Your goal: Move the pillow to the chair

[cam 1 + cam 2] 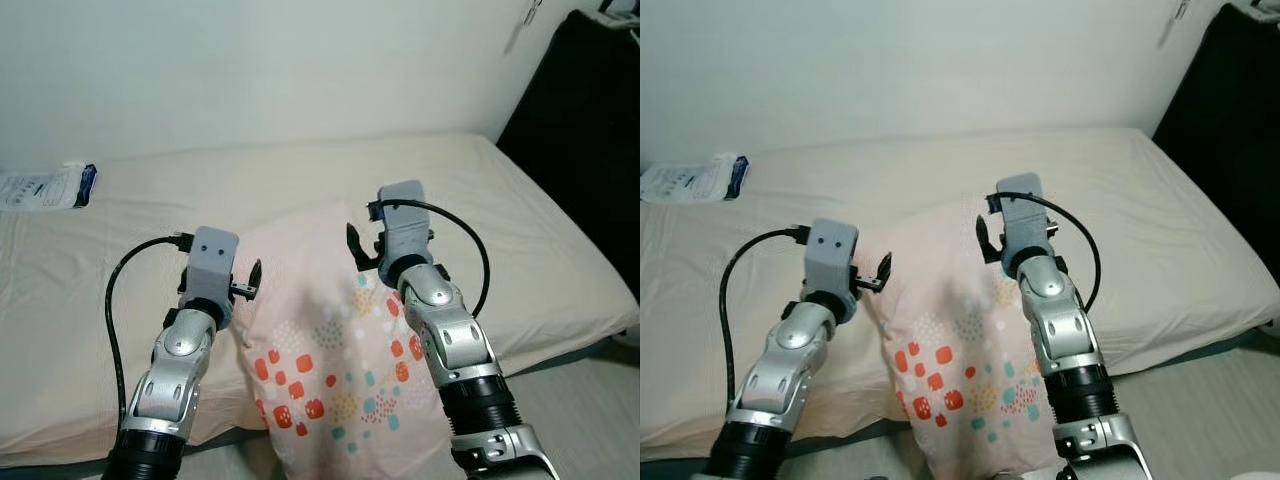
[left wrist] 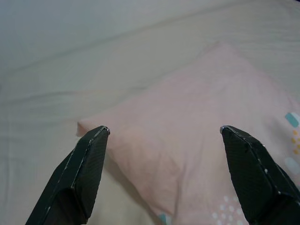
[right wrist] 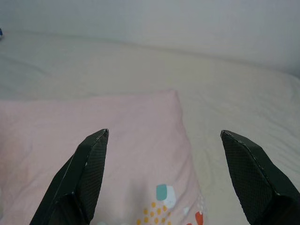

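A pale pink pillow [image 1: 325, 330] printed with red, orange and teal spots lies on the bed, its near end hanging over the front edge. My left gripper [image 1: 250, 278] hovers at the pillow's left edge. My right gripper [image 1: 358, 250] hovers over its far right corner. In the left wrist view the left gripper [image 2: 164, 129] stands open, its fingers spread wide above the pillow's [image 2: 206, 131] left corner. The right gripper [image 3: 164, 133] in the right wrist view is open too, straddling the pillow's [image 3: 93, 136] far corner. Neither gripper holds anything.
The bed [image 1: 520, 210] wears a beige sheet and runs along a white wall. A white and blue packet [image 1: 48, 187] lies at its far left. A tall black object [image 1: 590, 120] stands on the right. Grey floor [image 1: 590, 400] shows at the lower right.
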You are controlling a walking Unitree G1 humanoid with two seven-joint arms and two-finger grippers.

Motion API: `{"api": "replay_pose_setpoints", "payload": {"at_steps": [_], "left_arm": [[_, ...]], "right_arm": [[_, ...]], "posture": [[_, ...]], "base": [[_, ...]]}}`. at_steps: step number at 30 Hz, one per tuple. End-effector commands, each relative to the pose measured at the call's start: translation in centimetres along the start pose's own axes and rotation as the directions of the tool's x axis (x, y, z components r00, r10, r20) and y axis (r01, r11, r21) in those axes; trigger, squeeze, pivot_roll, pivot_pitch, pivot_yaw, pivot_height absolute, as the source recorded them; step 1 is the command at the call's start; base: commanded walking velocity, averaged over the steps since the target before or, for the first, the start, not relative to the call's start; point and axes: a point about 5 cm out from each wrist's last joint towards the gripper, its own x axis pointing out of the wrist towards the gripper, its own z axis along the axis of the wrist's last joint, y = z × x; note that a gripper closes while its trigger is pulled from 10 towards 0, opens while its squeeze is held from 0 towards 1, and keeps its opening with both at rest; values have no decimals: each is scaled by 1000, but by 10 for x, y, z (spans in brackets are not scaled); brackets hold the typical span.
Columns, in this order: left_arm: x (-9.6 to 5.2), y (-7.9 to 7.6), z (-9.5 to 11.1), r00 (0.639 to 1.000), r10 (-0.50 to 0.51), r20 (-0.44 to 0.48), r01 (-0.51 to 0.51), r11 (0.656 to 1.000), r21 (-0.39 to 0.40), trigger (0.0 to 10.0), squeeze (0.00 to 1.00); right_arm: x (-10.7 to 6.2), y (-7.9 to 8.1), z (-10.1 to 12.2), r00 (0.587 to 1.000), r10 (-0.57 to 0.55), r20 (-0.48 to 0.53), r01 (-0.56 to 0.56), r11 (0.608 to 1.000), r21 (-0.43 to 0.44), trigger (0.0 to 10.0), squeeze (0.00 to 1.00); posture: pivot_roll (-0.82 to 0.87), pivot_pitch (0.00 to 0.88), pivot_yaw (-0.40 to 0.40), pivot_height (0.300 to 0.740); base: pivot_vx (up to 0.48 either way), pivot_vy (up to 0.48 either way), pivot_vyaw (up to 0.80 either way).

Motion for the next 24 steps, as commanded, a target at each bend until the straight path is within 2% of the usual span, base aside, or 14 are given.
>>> {"api": "replay_pose_setpoints", "payload": {"at_steps": [1, 4, 11, 24], "left_arm": [[-2, 0, -2, 1000, 4, -6, -4, 1000, -12, 10000, 0], [-3, 0, -3, 1000, 13, -3, -13, 1000, -19, 10000, 0], [-6, 2, -3, 1000, 22, 1, -21, 999, -49, 10000, 0], [-11, -7, -8, 998, -55, -32, 53, 997, -57, 10000, 0]], "right_arm": [[1, 4, -5, 1000, 18, -19, -17, 1000, 19, 10000, 0], [0, 4, -9, 999, 27, -30, -25, 998, 50, 10000, 0], [1, 4, -15, 999, 19, -47, -17, 998, 56, 10000, 0], [-3, 6, -22, 997, 21, -69, -16, 997, 73, 10000, 0]], "posture": [[22, 134, -72, 740], [24, 138, -77, 730], [25, 137, -73, 710], [23, 129, -69, 660]], "base": [[0, 0, 0], [0, 0, 0], [0, 0, 0], [0, 0, 0]]}}
